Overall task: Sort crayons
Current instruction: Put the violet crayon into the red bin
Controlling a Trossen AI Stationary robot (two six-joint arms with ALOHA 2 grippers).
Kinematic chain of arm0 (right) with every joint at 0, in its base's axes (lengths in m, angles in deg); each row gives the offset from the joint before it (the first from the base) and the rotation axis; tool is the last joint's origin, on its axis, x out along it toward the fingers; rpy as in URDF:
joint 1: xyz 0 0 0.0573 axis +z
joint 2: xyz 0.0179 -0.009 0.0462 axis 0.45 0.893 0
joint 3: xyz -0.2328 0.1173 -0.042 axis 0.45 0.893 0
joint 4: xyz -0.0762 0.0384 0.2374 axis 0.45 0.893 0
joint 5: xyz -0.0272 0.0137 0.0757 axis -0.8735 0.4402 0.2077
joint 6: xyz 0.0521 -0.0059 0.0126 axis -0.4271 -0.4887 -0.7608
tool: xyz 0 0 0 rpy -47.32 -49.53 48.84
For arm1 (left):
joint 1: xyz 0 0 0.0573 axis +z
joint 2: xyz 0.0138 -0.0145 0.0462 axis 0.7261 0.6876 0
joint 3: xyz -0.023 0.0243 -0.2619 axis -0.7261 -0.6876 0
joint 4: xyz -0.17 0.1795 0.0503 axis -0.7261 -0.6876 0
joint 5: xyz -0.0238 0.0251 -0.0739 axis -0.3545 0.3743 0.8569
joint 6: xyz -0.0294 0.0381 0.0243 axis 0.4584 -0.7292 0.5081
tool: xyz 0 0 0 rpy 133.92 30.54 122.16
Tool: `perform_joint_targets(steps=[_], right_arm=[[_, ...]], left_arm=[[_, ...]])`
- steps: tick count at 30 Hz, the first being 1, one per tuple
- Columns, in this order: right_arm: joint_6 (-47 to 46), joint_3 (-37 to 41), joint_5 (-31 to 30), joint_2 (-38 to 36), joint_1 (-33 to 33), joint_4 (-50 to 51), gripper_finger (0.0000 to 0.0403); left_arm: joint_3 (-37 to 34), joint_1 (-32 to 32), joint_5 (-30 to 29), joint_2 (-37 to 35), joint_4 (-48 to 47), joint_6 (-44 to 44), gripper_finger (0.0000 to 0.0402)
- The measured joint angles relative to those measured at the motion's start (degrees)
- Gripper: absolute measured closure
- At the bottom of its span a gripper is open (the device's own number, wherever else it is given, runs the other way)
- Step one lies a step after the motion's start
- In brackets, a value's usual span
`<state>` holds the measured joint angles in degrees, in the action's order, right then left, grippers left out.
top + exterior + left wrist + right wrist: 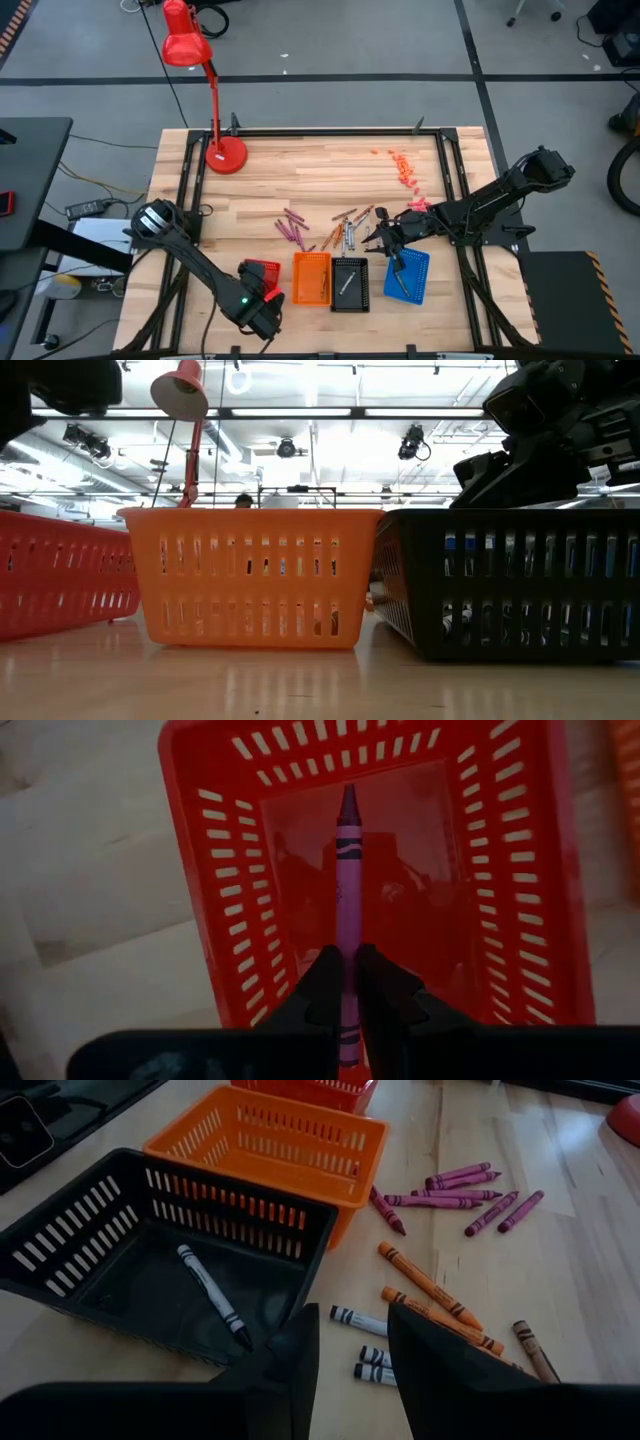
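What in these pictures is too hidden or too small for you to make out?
- Blue tray contents: high view, the right tool and arm overhang it.
- Orange tray and black tray insides: low view, their walls block them.
- Red tray floor: left wrist view, dark shapes blurred behind the crayon held by the left tool.
- Pink bits: high view, too small to identify.

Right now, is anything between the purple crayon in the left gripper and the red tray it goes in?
Nothing visible. The left gripper is shut on the purple crayon, directly above the red tray. The tray floor under the crayon looks bare, and its walls stand clear to each side.
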<state>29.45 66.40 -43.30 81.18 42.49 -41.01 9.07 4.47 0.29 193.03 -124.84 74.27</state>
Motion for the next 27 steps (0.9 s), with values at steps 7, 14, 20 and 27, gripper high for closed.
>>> perform_joint_targets(steps=[7,14,20,27], right_arm=[[0.0,0.0,0.0,0.0,0.0,-0.04,0.0278],[-0.35,0.0,0.01,0.0,0.04,-0.04,0.0278],[-0.35,0.0,0.0,0.0,0.07,-0.09,0.0278],[-0.41,0.02,0.0,0.0,0.05,-0.11,0.0278]], left_arm=[[0.0,0.13,0.12,0.1,-0.24,1.25,0.0376],[0.0,0.15,0.21,1.21,-0.22,1.29,0.0376],[0.0,0.17,0.23,2.51,-0.14,1.0,0.0376],[0.0,0.17,0.27,3.92,-0.06,0.69,0.0361]])
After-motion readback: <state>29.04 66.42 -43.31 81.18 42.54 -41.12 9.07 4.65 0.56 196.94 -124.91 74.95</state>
